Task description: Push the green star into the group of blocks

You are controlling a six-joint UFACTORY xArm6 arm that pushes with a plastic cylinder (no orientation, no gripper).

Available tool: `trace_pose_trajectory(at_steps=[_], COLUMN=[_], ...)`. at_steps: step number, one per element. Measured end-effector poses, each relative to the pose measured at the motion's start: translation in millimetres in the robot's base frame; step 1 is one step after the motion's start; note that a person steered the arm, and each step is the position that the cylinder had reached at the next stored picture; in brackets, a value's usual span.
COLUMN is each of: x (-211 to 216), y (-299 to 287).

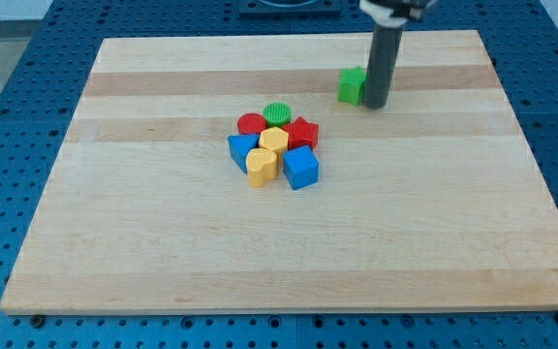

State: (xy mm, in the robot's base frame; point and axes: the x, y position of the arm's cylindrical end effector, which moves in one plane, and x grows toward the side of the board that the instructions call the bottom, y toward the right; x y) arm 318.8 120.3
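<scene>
Pale wooden board (163, 252) on a blue perforated table (27, 58), filling most of the frame. Left of centre, a tight cluster of small blocks: blue block (241, 149) at the cluster's left edge, shape unclear; red round block (251, 123) at upper left; yellow heart-shaped block (262, 166) at lower left, touching the blue one; yellow block (274, 140) in the middle; green ribbed cylinder (277, 112) at the top; blue cube (301, 168) at lower right; red block (303, 132) at right, shape hard to make out. Well apart, in the upper right of centre, the green star block (351, 85), standing alone near the board's far edge. Touching or just beside its right side, the dark rod, my tip (376, 106) down on the board. No fingers on this rig, only the plain rod, holding nothing.
</scene>
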Motion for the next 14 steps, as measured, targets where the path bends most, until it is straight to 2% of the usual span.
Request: trace_pose_trajectory(at_steps=[1, 2, 3, 5, 10, 12, 13, 14], x=[-59, -87, -69, 5, 97, 127, 133, 124], y=[19, -5, -39, -29, -35, -7, 6, -6])
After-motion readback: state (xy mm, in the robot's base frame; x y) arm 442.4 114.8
